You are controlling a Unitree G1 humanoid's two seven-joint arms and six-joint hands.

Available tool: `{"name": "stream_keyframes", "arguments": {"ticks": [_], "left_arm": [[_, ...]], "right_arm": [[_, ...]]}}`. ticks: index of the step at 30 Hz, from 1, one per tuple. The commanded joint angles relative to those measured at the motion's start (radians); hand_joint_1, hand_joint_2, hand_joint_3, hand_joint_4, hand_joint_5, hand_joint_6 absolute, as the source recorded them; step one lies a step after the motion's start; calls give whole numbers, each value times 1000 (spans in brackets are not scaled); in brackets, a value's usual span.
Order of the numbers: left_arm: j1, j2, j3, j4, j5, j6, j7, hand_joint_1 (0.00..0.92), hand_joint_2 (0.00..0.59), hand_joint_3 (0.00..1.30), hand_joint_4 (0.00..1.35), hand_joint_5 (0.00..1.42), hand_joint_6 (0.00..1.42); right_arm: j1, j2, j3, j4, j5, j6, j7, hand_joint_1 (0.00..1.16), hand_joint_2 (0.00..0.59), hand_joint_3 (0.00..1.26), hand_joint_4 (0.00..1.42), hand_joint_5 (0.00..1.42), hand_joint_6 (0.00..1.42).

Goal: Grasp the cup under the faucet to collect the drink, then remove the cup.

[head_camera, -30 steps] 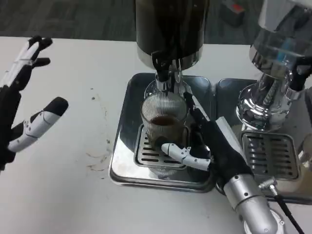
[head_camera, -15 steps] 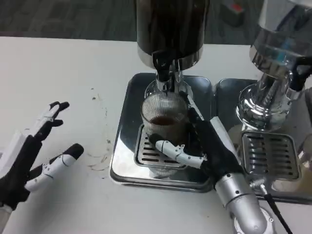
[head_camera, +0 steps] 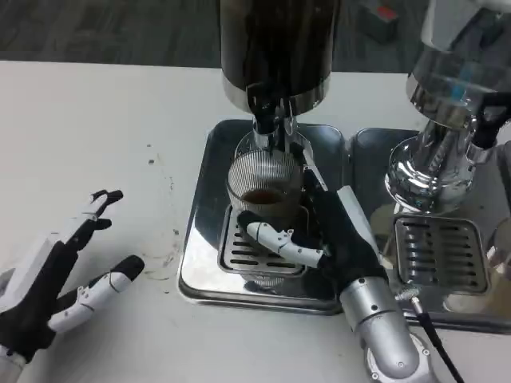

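A ribbed clear glass cup (head_camera: 265,191) with dark drink in it stands on the drip grate (head_camera: 236,249) under the faucet (head_camera: 267,120) of the dark dispenser (head_camera: 278,48). My right hand (head_camera: 323,231) wraps around the cup from the right, thumb across its front and fingers behind it. My left hand (head_camera: 60,275) hovers over the white table at the lower left, fingers spread, holding nothing.
The steel tray (head_camera: 204,183) holds the grate and cup. A second chrome dispenser (head_camera: 447,120) with its own tray and grate (head_camera: 443,251) stands to the right. Small dark specks mark the table (head_camera: 120,120) left of the tray.
My left hand has come down from the upper left to the lower left of the table. My right hand has shifted slightly left, closer around the cup. The cup stays on the grate.
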Motion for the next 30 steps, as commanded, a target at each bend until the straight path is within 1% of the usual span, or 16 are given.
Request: {"name": "stream_keyframes", "arguments": {"ticks": [1, 4, 8, 10, 14, 22, 27, 30], "left_arm": [[12, 17, -1, -6, -2, 1, 4, 0, 160, 124, 16, 194, 87], [14, 19, -3, -8, 0, -1, 2, 0, 165, 136, 26, 193, 87], [19, 18, -3, -16, -1, -4, 3, 0, 166, 144, 27, 197, 88], [21, 18, -2, -19, -4, -5, 1, 0, 166, 154, 27, 202, 81], [28, 23, 2, -26, -8, -7, -1, 0, 166, 158, 28, 204, 77], [36, 23, 7, -31, -18, -6, 1, 0, 166, 159, 28, 197, 75], [44, 22, 11, -41, -21, -3, 0, 0, 165, 159, 28, 195, 75], [48, 23, 13, -46, -23, 0, -1, 0, 165, 159, 28, 194, 75]], "right_arm": [[-14, 21, 9, 32, -4, -15, -14, 876, 217, 0, 0, 0, 101], [-10, 32, 5, 37, -3, -12, -36, 919, 221, 0, 0, 31, 144], [-6, 43, 2, 47, 12, -14, -43, 941, 224, 0, 7, 103, 190], [-5, 48, 1, 52, 20, -17, -44, 952, 230, 0, 64, 145, 221], [1, 56, 1, 55, 27, -21, -53, 964, 236, 70, 192, 236, 292], [4, 67, -6, 71, 44, -21, -85, 985, 258, 212, 366, 373, 424], [-1, 73, -7, 77, 46, -25, -113, 1014, 264, 275, 452, 439, 490], [-4, 76, -7, 80, 47, -31, -130, 1049, 257, 297, 480, 481, 549]]}}
